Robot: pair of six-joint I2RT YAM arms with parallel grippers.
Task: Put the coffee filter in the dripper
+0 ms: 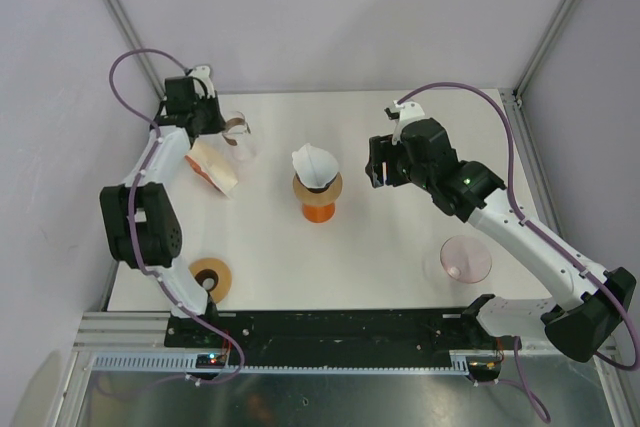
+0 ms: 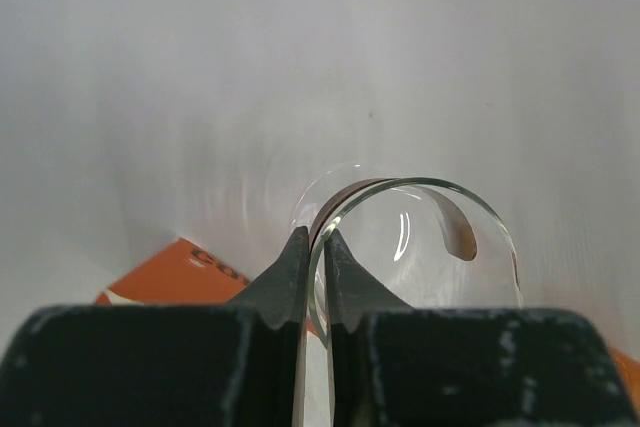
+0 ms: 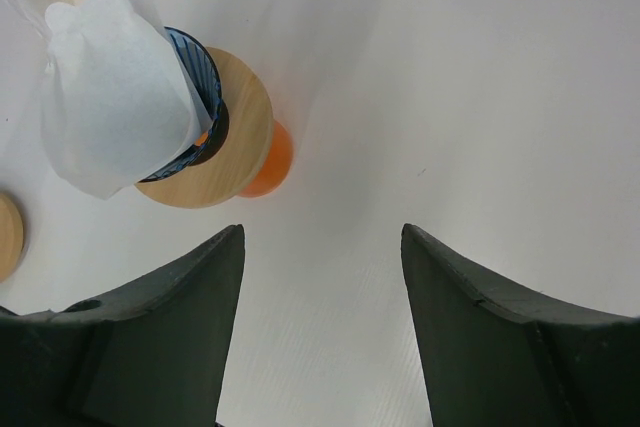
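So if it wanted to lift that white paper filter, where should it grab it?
Probably by the top edge. The paper filter stands up and flares out of the dripper, while its lower part is sunk inside and out of reach. Coming down from above and pinching the thin paper wall, inside and outside, looks best.

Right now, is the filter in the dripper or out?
In. The white filter sits inside the dark dripper, its top sticking out above the rim.

No legible txt; orange pkt (image 2: 175,272) lettering too blurry.
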